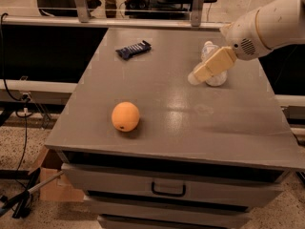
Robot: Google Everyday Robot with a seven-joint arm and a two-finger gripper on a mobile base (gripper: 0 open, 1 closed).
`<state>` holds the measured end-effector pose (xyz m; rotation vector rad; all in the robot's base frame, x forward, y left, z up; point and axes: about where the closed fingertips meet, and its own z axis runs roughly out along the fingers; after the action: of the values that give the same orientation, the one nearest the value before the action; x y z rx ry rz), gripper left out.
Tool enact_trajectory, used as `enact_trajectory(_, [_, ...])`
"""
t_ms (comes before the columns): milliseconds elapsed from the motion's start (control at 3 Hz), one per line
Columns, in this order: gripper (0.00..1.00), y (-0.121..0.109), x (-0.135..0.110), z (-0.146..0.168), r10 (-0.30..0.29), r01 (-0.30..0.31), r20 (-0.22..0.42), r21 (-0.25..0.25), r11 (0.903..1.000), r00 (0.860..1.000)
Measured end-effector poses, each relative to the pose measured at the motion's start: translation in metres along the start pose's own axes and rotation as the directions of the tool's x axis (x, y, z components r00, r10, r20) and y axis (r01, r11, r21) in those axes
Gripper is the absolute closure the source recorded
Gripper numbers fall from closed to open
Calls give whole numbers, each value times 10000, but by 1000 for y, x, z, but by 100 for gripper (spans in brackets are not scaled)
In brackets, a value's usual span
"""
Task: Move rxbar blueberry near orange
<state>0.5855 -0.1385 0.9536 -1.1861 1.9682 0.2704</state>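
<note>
The rxbar blueberry (134,49), a flat dark navy wrapper, lies on the grey cabinet top (167,128) at the far left. The orange (126,116) sits near the front left, well apart from the bar. My gripper (196,76) hangs on the white arm that reaches in from the upper right. It is over the right middle of the top, in front of the bottle and far to the right of the bar.
A clear plastic bottle with a white label (215,70) lies on the right side, partly behind the gripper. Drawers with a handle (168,191) are below the front edge. A rail (143,23) runs behind the top. Cables and a cardboard box (55,185) are on the floor at left.
</note>
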Motion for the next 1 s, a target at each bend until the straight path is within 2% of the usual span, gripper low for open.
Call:
enact_trajectory(333, [0,-4,-4,6,216,-222,302,193,9996,9993])
enact_trajectory(667, [0,-11,-16,22,718,-771,1096,454,9960,9914])
enact_trajectory(1000, [0,-16,-36,48,1127,-1306,2022,776,9884,9728])
